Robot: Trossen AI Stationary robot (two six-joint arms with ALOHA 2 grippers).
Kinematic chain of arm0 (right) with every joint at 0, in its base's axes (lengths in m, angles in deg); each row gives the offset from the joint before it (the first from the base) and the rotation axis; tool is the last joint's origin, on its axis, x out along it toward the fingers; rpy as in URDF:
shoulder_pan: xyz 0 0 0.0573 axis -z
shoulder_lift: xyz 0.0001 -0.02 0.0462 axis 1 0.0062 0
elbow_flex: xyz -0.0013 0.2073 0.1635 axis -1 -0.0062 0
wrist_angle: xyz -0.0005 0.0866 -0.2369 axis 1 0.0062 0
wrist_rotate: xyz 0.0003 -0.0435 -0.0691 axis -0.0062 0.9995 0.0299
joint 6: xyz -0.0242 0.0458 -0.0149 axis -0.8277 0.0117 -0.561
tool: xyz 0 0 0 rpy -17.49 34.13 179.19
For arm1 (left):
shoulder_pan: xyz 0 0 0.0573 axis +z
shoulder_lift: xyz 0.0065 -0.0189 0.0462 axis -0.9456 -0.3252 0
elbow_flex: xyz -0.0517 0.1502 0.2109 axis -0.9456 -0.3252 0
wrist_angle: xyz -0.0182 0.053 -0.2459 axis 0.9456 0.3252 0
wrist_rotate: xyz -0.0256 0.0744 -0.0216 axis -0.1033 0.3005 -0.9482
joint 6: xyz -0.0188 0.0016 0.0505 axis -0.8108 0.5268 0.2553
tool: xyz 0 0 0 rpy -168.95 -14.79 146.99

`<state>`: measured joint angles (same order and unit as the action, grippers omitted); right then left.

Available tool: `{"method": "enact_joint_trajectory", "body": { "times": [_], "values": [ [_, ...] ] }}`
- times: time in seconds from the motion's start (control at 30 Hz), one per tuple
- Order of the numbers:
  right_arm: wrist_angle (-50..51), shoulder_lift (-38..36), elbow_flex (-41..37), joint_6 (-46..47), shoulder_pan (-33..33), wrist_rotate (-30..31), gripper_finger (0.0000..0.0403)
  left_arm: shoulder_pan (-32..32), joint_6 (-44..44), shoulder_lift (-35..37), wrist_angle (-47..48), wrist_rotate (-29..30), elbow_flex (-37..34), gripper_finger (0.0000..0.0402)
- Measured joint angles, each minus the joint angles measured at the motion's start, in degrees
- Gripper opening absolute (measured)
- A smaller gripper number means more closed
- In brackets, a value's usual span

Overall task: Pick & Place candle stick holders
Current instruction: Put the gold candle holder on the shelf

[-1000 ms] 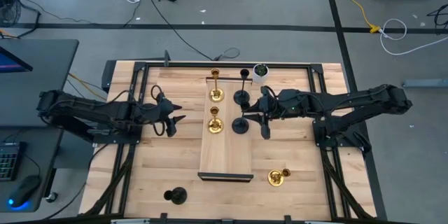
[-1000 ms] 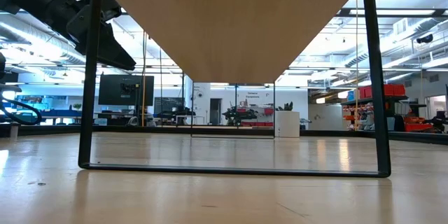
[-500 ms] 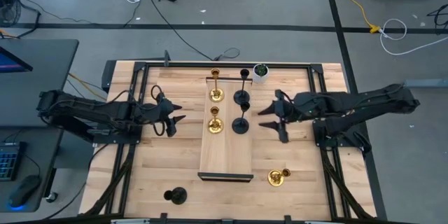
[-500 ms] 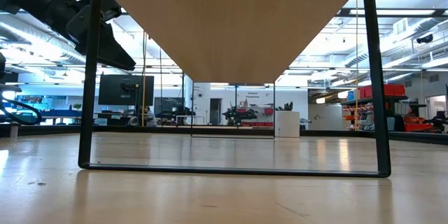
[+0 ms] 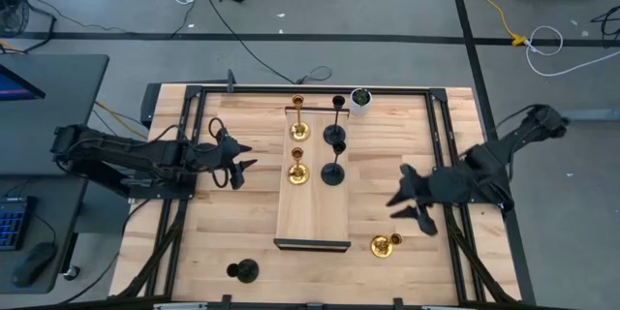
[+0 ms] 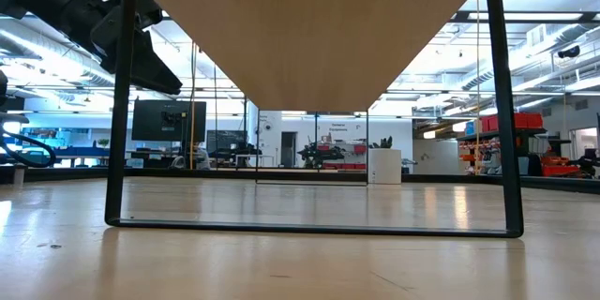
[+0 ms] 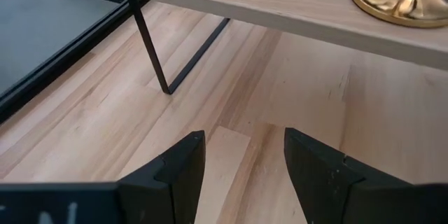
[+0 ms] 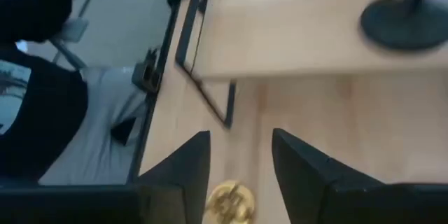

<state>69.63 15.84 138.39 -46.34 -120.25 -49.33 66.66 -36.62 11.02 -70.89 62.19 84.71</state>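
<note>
A raised wooden shelf (image 5: 312, 208) stands mid-table. On it stand two gold candle stick holders (image 5: 298, 131) (image 5: 297, 174) and two black ones (image 5: 334, 136) (image 5: 332, 174). Another gold holder (image 5: 385, 245) is on the table right of the shelf's near end, and another black one (image 5: 242, 271) is at the near left. My right gripper (image 5: 397, 192) hovers open, a little to the far side of that gold holder (image 8: 231, 201), which shows between its fingers. My left gripper (image 5: 240, 158) waits open, left of the shelf (image 7: 301, 7).
A small white pot (image 5: 360, 100) with green inside stands at the shelf's far right corner. The shelf rests on thin black legs (image 7: 150, 49). A black metal frame (image 5: 310, 88) borders the table. Bare wood lies between the shelf and each arm.
My right gripper has drawn away from the nearer black holder, which stays standing on the shelf. It has swung toward the table's right edge and then its near edge, turning as it went, and is now close to the gold holder on the table.
</note>
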Motion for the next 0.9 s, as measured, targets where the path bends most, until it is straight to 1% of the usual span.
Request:
{"method": "enact_joint_trajectory", "body": {
  "times": [0.17,0.37,0.47,0.57,0.6,0.7,0.9],
  "values": [
    [2.17,1.08,-0.02,11.03,-11.18,7.59,0.0131,0.0,-0.35,0.0,-0.07,0.0,0.0,0.0197],
    [3.93,3.88,-0.02,23.51,-23.78,18.77,0.0122,0.0,-0.46,-0.01,-0.11,0.02,0.0,0.0197],
    [5.06,6.28,-0.02,28.55,-28.69,23.99,0.0121,0.0,-0.5,-0.01,-0.19,0.02,0.0,0.0197],
    [5.8,9.29,-0.04,32.49,-32.14,30.01,0.0121,0.0,-0.52,0.01,-0.28,0.09,0.0,0.0197],
    [5.8,10.49,-0.22,33.72,-32.89,30.99,0.0121,0.0,-0.54,0.01,-0.38,0.09,0.0,0.0197],
    [5.97,13.67,-1.12,37.79,-34.3,31.0,0.0121,0.0,-0.54,0.01,-0.39,0.11,0.0,0.0197],
    [5.01,17.33,-4.09,44.21,-34.58,31.54,0.0121,0.0,-0.56,0.0,-0.55,0.23,0.0,0.0197]
  ]
}}
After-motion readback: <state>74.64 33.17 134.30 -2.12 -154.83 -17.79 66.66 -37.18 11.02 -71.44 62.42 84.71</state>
